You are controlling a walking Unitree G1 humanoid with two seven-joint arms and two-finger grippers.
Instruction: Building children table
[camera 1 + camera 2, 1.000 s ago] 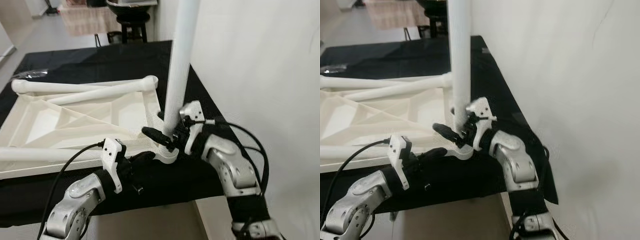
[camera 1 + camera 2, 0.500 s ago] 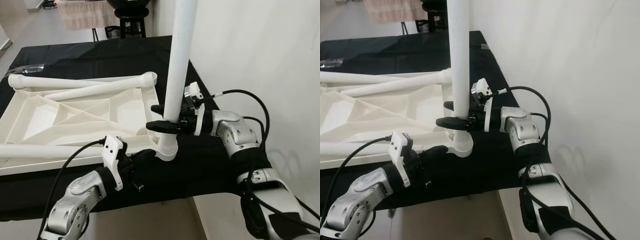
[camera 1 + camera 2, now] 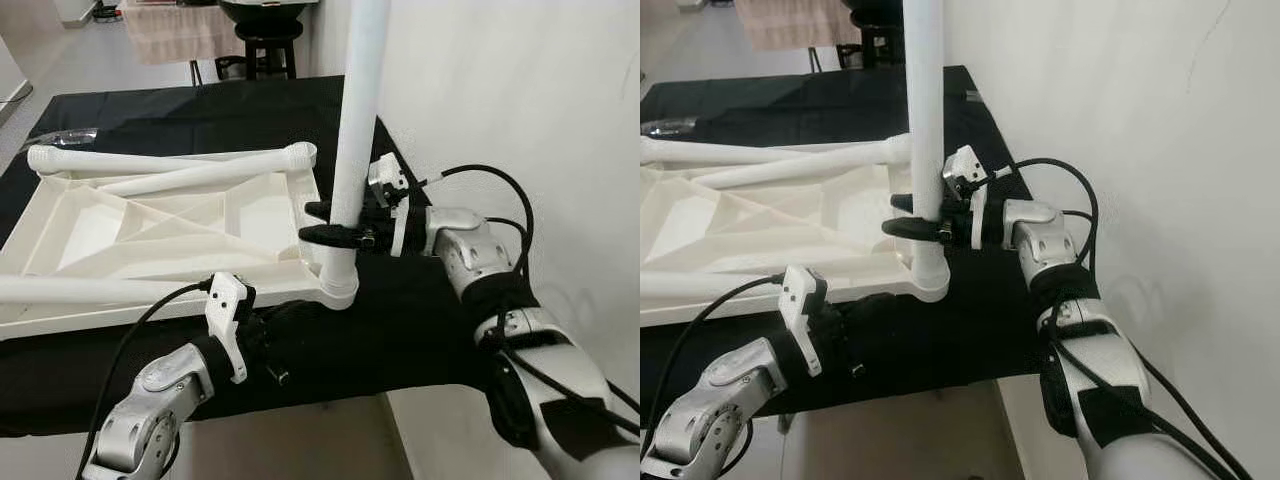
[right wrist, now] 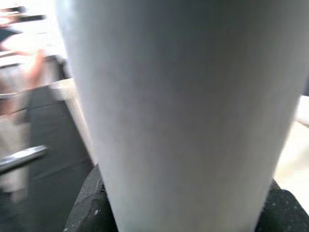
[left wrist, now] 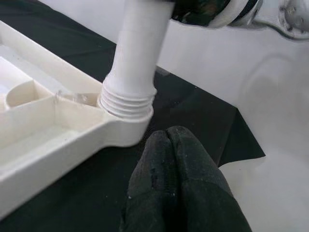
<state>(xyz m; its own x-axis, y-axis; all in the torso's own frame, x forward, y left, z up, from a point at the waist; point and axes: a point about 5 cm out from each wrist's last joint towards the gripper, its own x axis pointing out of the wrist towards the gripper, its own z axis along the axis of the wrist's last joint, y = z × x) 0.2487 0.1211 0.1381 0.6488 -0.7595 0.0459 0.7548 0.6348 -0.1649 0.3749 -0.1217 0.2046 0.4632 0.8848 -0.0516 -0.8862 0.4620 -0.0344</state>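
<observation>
the step in hand looks to be screwing a leg into the upturned white table top (image 3: 150, 225), which lies underside-up on a black-covered surface (image 3: 200, 110) beside a white wall. the upright leg (image 3: 352, 130) stands in the corner socket (image 5: 126, 126) nearest the robot on its right, its ribbed threaded collar (image 5: 126, 100) still proud of the socket rim, so the leg is judged not fully home. the right gripper (image 3: 322, 222) reaches in level from the wall side, its two black fingers closed around the leg low down, a little above the collar; in the right wrist view the white shaft sits tight between the pads. the left gripper (image 5: 176, 166) hovers above the cloth just beside that corner, near the socket but apart from it, its fingers pressed together and holding nothing. the next move likely calls for turning the leg about its own axis while keeping it plumb, perhaps with the left gripper steadying the corner against twisting. as for what the table top holds, its ribbed underside forms shallow compartments, and two more white legs (image 3: 180, 172) lie loose across its far part, with another long white piece (image 3: 90, 290) along the near edge.
</observation>
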